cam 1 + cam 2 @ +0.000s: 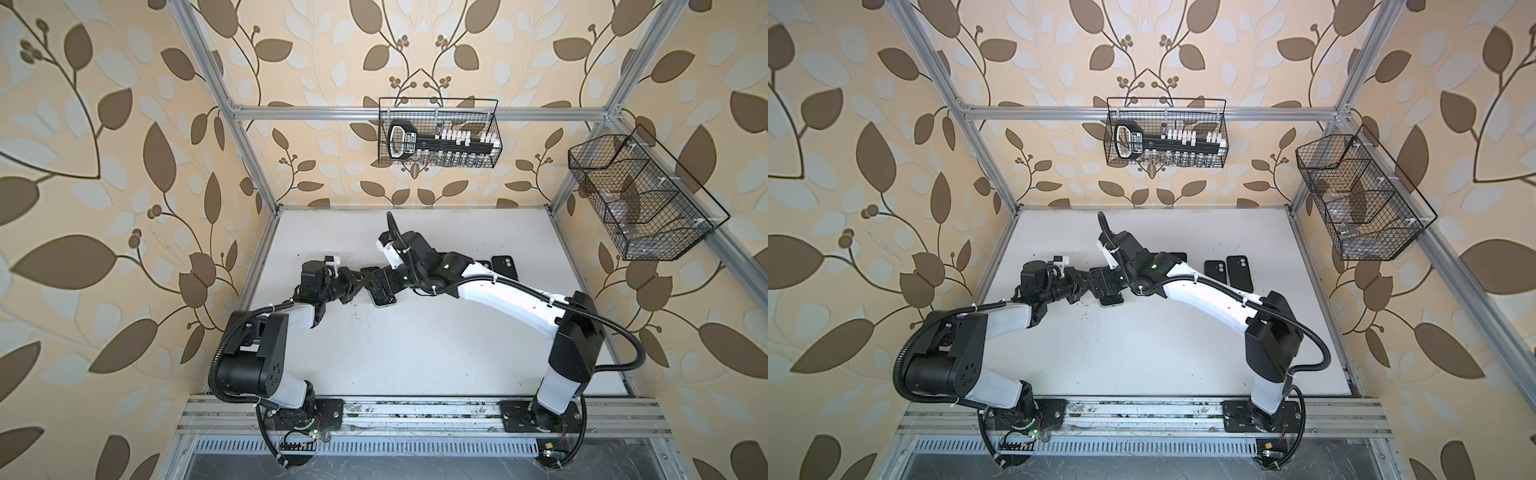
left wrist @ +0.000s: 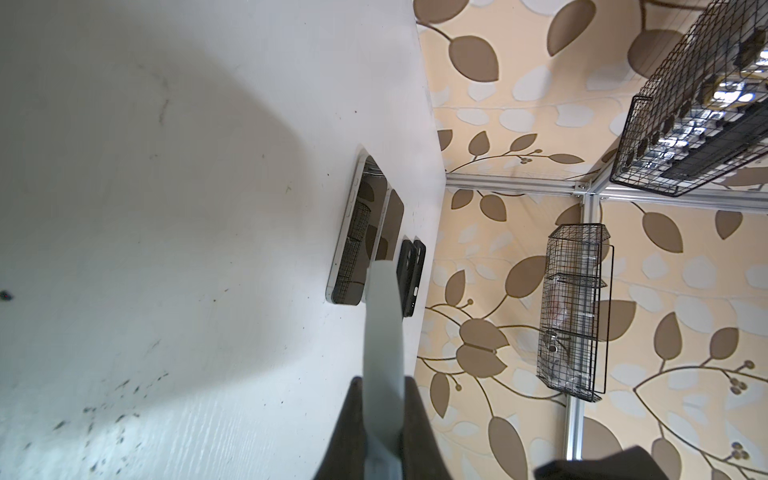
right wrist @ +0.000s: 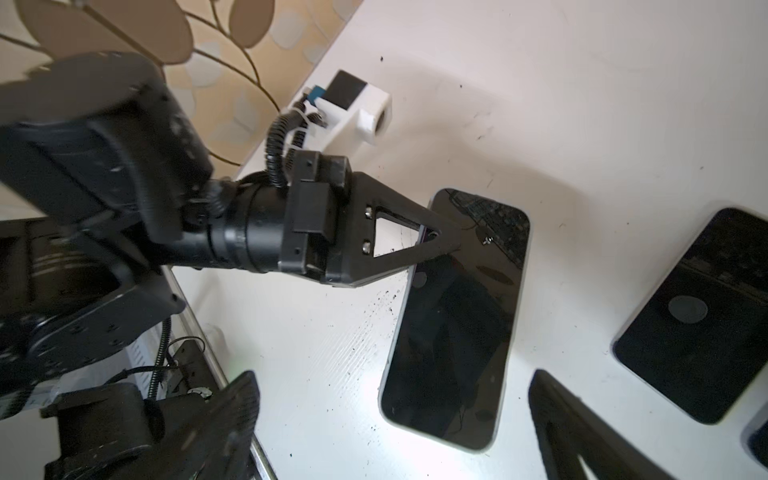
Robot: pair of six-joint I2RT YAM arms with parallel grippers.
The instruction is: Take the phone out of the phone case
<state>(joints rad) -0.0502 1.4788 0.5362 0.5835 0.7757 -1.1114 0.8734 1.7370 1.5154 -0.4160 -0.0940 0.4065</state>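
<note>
A phone (image 3: 453,320) with a dark screen and a pale rim is held screen-up by my left gripper above the white table (image 1: 415,353). Only its end shows under the arms in both top views (image 1: 384,302) (image 1: 1112,302). I cannot tell whether the pale rim is the phone case. My left gripper (image 2: 382,380) is shut on a pale blue-grey edge, and in the right wrist view its tip (image 3: 453,245) sits at the phone's far corner. My right gripper (image 3: 392,374) hovers open over the phone's near end, its fingers wide on either side and touching nothing.
Another dark-screened phone (image 3: 690,320) lies to the right. Two empty black cases (image 1: 1214,270) (image 1: 1239,272) lie beyond it. A wire basket (image 1: 436,133) hangs on the back rail and a second one (image 1: 640,199) on the right frame. Dark specks dot the table.
</note>
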